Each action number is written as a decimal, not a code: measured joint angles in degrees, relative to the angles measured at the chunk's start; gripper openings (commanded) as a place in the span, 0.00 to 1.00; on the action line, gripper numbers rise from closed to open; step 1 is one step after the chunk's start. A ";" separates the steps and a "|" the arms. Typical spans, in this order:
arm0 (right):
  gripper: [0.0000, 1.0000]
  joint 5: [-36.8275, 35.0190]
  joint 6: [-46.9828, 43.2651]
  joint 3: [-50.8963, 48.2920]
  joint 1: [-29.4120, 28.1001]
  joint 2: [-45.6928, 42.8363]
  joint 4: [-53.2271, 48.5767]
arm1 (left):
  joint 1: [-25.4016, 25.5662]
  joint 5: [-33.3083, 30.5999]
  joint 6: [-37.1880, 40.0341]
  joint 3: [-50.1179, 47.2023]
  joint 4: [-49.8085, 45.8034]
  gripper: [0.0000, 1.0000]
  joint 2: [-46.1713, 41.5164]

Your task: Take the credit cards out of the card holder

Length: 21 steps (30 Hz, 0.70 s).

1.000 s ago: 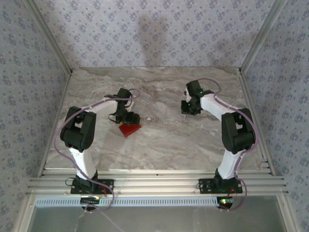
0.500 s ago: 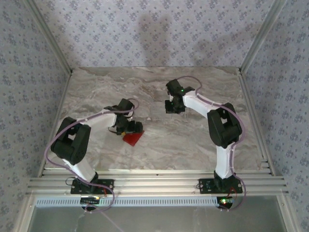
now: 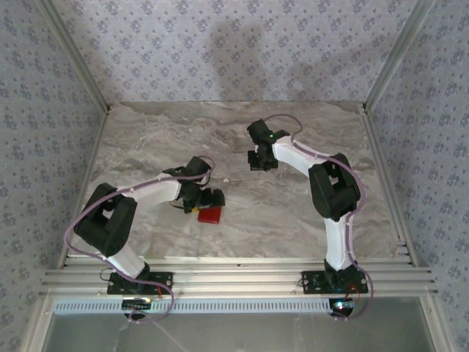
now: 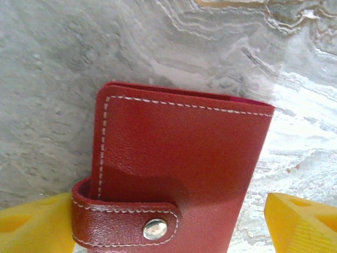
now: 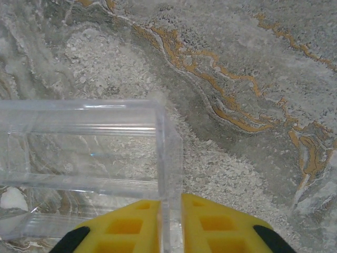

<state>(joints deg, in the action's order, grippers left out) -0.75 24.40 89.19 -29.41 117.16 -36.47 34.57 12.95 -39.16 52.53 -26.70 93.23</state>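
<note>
Leaning forward, spread left claw (image 4: 168, 224) straddles card holder (image 4: 179, 158).

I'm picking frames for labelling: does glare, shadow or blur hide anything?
Top external: soft shadows on the back wall, card holder small but distinct. Left wrist: card holder's stitching sharp, marble at right washed out by glare. Right wrist: clear box readable mainly by its bright edges, marble crisp.

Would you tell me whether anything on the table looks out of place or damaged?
Nothing looks spilled or damaged. The card holder lies flat and closed, its snap tab fastened. The one oddity: the right gripper pinches a wall of a clear plastic box, away from the holder.
</note>
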 measured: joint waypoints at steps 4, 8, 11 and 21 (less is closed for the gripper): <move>0.26 0.02 0.31 0.02 -0.13 0.00 -0.09 | 0.48 0.37 -0.66 0.00 -0.04 0.89 -0.02; 0.27 0.44 0.68 0.00 -0.37 0.00 -0.09 | 0.50 0.39 -1.01 0.00 -0.07 0.88 -0.07; 0.28 1.05 0.92 0.00 -0.48 -0.04 -0.07 | 0.48 0.35 -1.01 0.00 -0.13 0.89 -0.17; 0.31 3.37 1.79 -1.36 -0.59 -1.70 0.39 | 0.48 -0.44 -0.94 0.00 -0.66 0.88 -0.81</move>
<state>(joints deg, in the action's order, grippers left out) 2.61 26.20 87.83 -30.00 115.46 -36.07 35.05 12.51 -40.10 52.53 -27.35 92.42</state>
